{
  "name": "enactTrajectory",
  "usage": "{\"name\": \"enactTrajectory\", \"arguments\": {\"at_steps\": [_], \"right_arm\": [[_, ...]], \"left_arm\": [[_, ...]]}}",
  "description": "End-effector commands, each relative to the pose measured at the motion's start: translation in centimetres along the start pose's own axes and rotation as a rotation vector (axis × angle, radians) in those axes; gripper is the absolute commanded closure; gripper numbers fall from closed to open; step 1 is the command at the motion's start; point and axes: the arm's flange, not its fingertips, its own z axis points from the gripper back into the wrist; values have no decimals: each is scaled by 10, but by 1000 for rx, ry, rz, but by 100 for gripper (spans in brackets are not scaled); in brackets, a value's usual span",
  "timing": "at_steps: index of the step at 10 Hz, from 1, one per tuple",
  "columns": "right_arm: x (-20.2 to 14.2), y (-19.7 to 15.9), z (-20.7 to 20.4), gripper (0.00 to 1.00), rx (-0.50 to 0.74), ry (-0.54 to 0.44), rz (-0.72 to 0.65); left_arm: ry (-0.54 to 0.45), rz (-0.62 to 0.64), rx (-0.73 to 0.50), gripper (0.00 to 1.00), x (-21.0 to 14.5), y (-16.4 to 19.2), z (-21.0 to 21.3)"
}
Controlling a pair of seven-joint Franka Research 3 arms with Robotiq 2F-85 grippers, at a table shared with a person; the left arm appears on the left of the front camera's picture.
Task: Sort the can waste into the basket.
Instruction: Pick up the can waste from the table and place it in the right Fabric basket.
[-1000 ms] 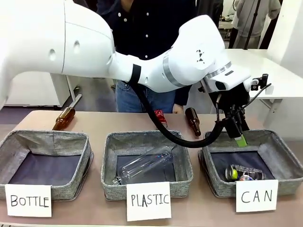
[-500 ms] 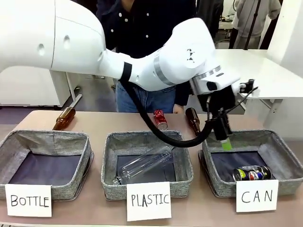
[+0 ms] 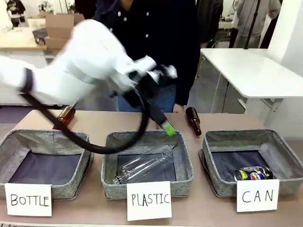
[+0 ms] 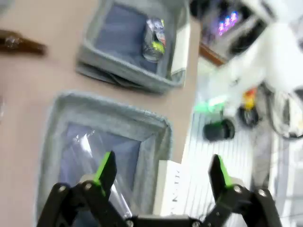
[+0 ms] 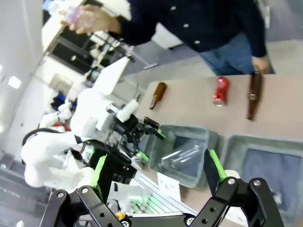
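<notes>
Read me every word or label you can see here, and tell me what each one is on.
"BOTTLE": left white sign, on the left basket.
"PLASTIC": middle white sign, on the middle basket.
"CAN": right white sign, on the right basket.
Print on the dark can in the right basket: too small to read.

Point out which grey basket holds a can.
The basket signed CAN, at the right end: a dark printed can lies inside. The PLASTIC basket holds a clear bottle; the BOTTLE basket has no can.
</notes>
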Motion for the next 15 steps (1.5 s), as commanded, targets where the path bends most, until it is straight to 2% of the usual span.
{"name": "enactTrajectory", "arguments": {"at_steps": [1, 2, 3, 5, 6, 7, 8, 15], "right_arm": [[-3, 14, -69, 0, 46, 38, 14], [-15, 23, -106, 0, 63, 80, 10], [-24, 26, -129, 0, 82, 88, 7], [-40, 27, -155, 0, 223, 190, -42], [-53, 21, -170, 0, 247, 282, -78], [-55, 19, -173, 0, 242, 279, -131], [-48, 30, -166, 0, 186, 228, -38], [-48, 30, -166, 0, 186, 228, -38]], "left_arm": [[-382, 234, 41, 0, -70, -41, 97], [-566, 324, -12, 0, -103, -43, 149], [-659, 401, -115, 0, -134, -37, 188], [-683, 366, -493, 0, -189, -16, 224], [-690, 265, -607, 0, -216, -6, 233], [-695, 339, -543, 0, -230, 9, 234], [-707, 305, -467, 0, -207, -37, 240], [-707, 305, -467, 0, -207, -37, 240]]}}
